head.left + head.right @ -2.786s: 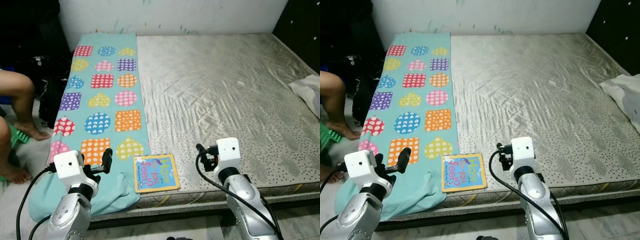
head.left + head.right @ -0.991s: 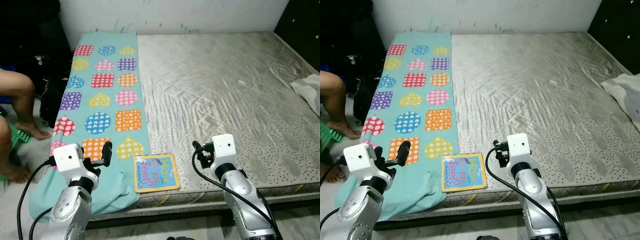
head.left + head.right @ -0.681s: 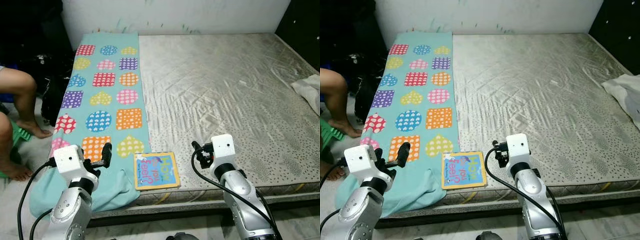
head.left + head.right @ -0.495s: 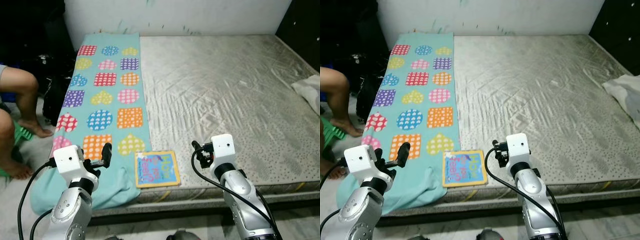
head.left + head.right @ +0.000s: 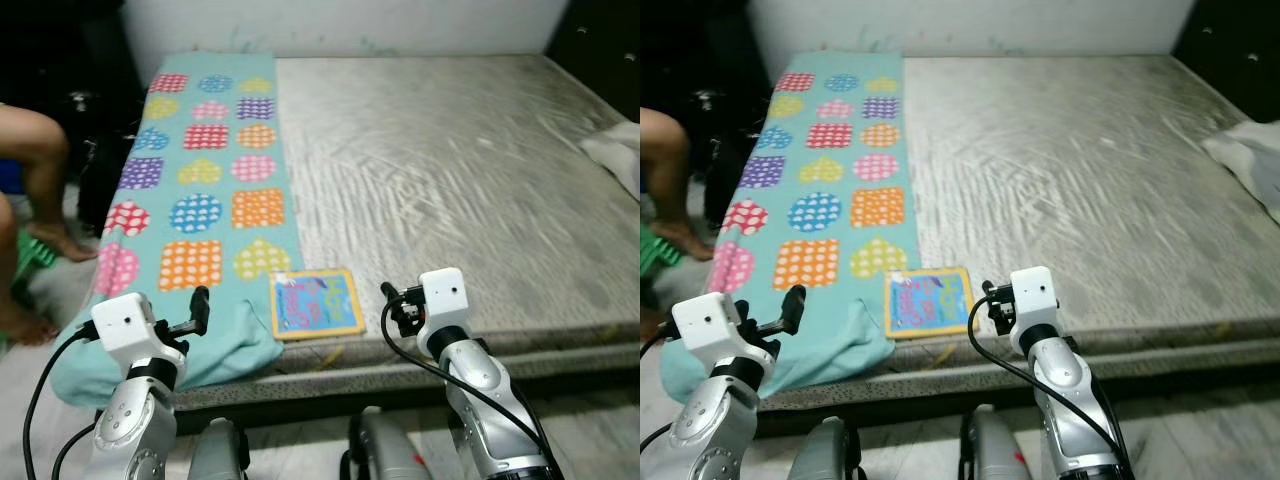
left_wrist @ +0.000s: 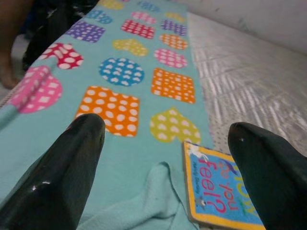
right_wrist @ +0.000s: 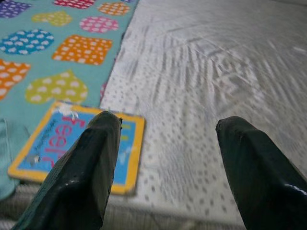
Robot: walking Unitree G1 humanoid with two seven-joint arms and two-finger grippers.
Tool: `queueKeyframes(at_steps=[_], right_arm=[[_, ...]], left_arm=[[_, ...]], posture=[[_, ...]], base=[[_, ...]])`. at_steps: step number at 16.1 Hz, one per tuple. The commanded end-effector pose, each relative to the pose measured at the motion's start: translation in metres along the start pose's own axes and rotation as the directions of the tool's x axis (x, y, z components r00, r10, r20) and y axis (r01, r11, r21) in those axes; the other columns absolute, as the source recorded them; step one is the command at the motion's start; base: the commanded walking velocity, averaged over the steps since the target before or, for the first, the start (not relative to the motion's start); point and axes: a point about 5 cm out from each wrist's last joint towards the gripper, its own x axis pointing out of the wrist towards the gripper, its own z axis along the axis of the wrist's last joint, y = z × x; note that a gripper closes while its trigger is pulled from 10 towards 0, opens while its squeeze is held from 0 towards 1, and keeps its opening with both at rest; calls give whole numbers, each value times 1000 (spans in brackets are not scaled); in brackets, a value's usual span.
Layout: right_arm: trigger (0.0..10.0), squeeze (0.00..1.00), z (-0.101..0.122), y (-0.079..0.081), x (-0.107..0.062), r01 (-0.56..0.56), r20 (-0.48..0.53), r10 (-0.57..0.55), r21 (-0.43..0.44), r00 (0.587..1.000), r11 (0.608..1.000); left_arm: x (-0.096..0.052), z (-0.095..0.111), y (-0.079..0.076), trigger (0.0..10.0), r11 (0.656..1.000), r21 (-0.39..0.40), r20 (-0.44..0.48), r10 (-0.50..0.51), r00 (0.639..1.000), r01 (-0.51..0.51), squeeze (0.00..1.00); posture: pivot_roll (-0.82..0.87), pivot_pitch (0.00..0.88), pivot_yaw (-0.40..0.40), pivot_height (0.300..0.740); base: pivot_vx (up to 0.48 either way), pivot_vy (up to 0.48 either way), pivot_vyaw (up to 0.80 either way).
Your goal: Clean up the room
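Item: children's book, yellow-bordered, blue cover. It lies flat at the near edge of the bed, its left edge touching the teal patterned blanket.

Item: left end effector, fingers spread and released, holding nothing; it hovers over the blanket's near corner.

Item: right end effector, likewise spread and empty, at the bed's edge.

Governing relation: we place the book between our two end effectors, ahead of both. We judge the right one slightly nearer. The book's long axis runs roughly left to right, along the bed's near edge, so its near long edge faces us.

Views compared: the head views give us both arms, the whole bed, a white cloth at the far right edge and a person's legs beside the bed at left. The left wrist view shows us the cover lettering and the bunched blanket fold touching the book. The right wrist view shows the book's corner behind one black finger.
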Motion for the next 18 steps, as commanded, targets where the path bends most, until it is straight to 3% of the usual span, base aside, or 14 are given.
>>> queueKeyframes(at_steps=[1,15,18], right_arm=[[10000,0,1,-2,0,6,5,-6,7,1000,1000],[10000,0,0,-2,2,-1,5,1,-3,1000,1000],[10000,0,-1,-2,2,-3,4,3,-4,1000,1000]], left_arm=[[0,2,-2,10000,1000,1,15,-10,1000,10,0],[1,1,-4,10000,1000,-8,24,-27,999,27,0],[1,-1,-4,10000,1000,-6,13,-15,1000,15,0]], posture=[[-109,118,-11,621],[-108,106,-13,621],[-106,104,-15,621]], base=[[0,0,0],[370,0,0],[0,0,0]])
